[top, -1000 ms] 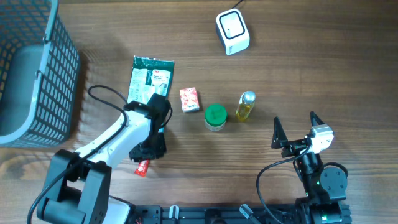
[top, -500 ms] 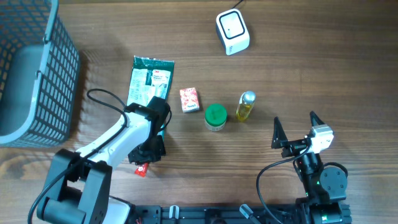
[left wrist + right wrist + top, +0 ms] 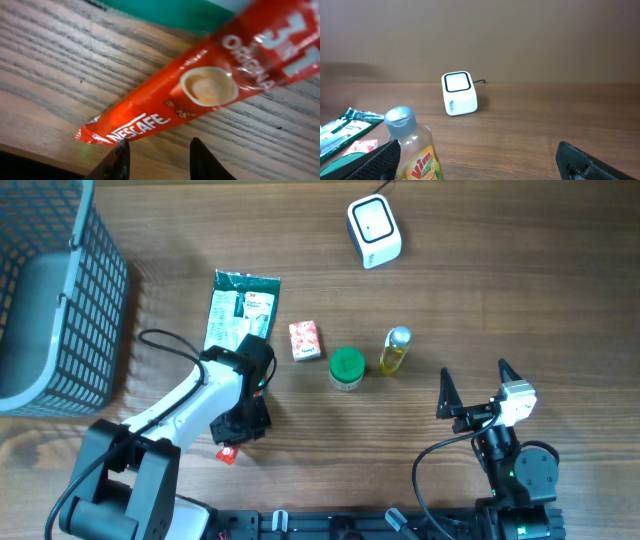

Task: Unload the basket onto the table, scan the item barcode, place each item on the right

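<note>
**Left gripper low over sachet, not gripping**

Item: the red Nescafe sachet (image 3: 210, 90) lies flat on the table (image 3: 450, 290), slanted. In the overhead view only its near end shows, peeking out from under the left gripper, left of centre and close to the front edge. In the left wrist view its far end overlaps the edge of a green packet (image 3: 240, 310).

Left gripper (image 3: 157, 160): pointed down at the table, right over the sachet. Its fingertips (image 3: 119, 160) stand a little apart with bare wood between them. The sachet's near end sits just past the left fingertip, not between the two. Narrowly open, holding nothing.

Left arm: reaches from the front-left base up and to the right, then bends at the wrist so the gripper points back toward the front edge.

Right gripper (image 3: 475, 385): jaws spread wide, empty, held off the table at front right and facing the far edge. The arm is folded close above its base.

Scanner (image 3: 373, 230): white, at the far edge, well apart from the sachet.

Between them, in a row: small red box (image 3: 305, 340), green-lidded jar (image 3: 347, 368), yellow bottle (image 3: 395, 352). Basket (image 3: 95, 310) at far left.
</note>
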Controlling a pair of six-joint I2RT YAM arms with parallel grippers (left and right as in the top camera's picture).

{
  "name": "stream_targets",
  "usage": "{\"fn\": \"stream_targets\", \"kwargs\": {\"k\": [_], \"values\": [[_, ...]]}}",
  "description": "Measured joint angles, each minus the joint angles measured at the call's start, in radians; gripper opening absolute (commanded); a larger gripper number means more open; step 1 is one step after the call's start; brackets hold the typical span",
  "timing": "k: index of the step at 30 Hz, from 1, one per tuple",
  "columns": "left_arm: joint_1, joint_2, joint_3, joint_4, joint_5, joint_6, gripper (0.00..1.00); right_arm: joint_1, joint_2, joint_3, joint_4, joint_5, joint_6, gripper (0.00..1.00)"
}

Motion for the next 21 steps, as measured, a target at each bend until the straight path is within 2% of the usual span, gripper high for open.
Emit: {"fn": "stream_targets", "kwargs": {"k": [5,11,16,21], "values": [[0.0,0.0,0.0,0.011,0.0,-0.04,0.33,0.0,0.0,0.0,0.0,0.0,0.0,1.0],[0.0,0.0,0.001,0.108,0.0,-0.086,0.32,0.0,0.0,0.0,0.0,0.0,0.0,0.99],[0.0,0.0,0.001,0.11,0.014,-0.093,0.25,0.0,0.0,0.0,0.0,0.0,0.0,1.0],[-0.023,0.0,0.002,0.207,0.132,-0.097,0.25,0.0,0.0,0.0,0.0,0.0,0.0,1.0]]}}
